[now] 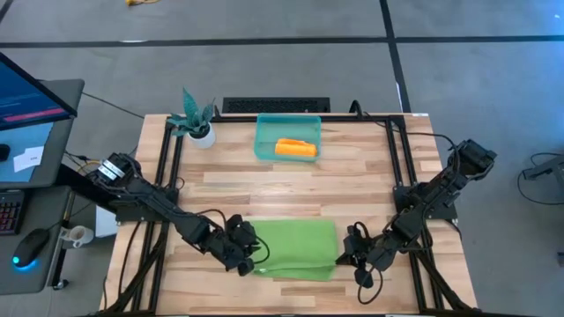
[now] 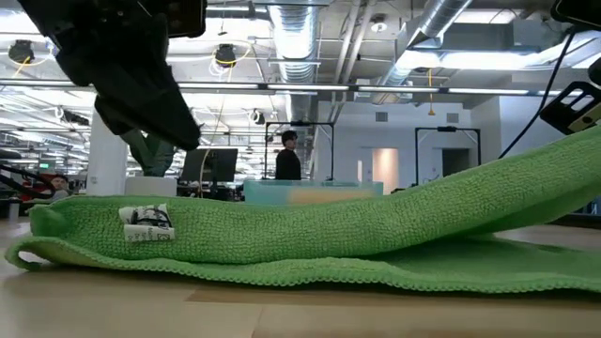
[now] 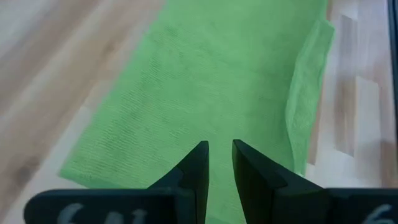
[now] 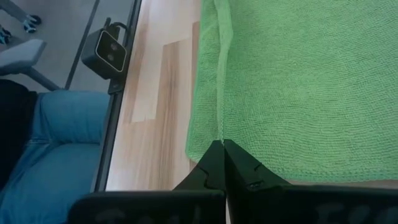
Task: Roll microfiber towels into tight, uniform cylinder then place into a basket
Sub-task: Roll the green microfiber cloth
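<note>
Green towel (image 1: 295,248) lies at the table's (image 1: 352,176) front edge, a pincer at each short end

The lime green towel is folded into a flat band whose long axis runs left to right across the table, parallel to the front edge. The left pincer (image 1: 251,253) sits over its left end with its fingers (image 3: 194,171) a narrow gap apart above the cloth; whether they grip it I cannot tell. The right pincer (image 1: 345,255) is pressed together on the towel's right edge, which rises off the table in the low view. The orange-yellow towel (image 1: 296,148), rolled into a short cylinder, lies inside the teal basket (image 1: 264,132) at the far middle of the table, its axis also left to right. A small potted plant (image 1: 196,119) stands just left of the basket
</note>
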### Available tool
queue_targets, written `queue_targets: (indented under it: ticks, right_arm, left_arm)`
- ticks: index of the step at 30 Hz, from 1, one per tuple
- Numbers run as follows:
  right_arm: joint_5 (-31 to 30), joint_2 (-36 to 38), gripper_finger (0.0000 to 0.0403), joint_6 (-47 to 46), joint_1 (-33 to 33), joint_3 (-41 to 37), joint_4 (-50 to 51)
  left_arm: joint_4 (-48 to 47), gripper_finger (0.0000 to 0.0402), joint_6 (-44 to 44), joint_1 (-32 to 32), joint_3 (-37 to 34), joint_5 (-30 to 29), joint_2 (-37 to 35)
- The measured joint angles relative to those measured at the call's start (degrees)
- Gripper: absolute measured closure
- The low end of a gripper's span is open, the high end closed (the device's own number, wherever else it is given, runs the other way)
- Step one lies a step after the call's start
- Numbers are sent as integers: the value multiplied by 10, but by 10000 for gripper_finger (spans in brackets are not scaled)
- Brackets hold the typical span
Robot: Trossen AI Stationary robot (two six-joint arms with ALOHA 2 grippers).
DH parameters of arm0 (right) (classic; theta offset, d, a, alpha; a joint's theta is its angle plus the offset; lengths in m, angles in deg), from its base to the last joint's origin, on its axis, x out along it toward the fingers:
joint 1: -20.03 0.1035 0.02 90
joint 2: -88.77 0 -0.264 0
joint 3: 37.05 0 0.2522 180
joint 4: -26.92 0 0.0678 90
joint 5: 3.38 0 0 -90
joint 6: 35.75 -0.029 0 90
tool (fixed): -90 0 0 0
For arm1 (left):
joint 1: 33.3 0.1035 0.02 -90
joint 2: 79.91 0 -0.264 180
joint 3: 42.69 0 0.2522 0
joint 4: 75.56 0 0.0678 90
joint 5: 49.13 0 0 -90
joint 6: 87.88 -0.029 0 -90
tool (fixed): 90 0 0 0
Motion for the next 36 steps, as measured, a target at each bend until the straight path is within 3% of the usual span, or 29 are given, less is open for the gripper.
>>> queue_targets:
  ticks: [10,15,22,28,36]
  right_arm:
    - [-1,0,392,0,-2,0,0]
    - [-2,0,392,0,-6,0,1]
    - [-2,0,392,0,-13,0,2]
    - [-1,0,392,0,-13,0,5]
    - [0,0,392,0,-13,0,20]
  left_arm:
    - [37,340,-24,-59,0,5,0]
    - [93,340,-111,-71,11,4,1]
    - [78,340,-227,-73,74,2,1]
    - [1,340,-195,-82,78,-46,23]
    - [7,340,-197,-83,76,-24,84]
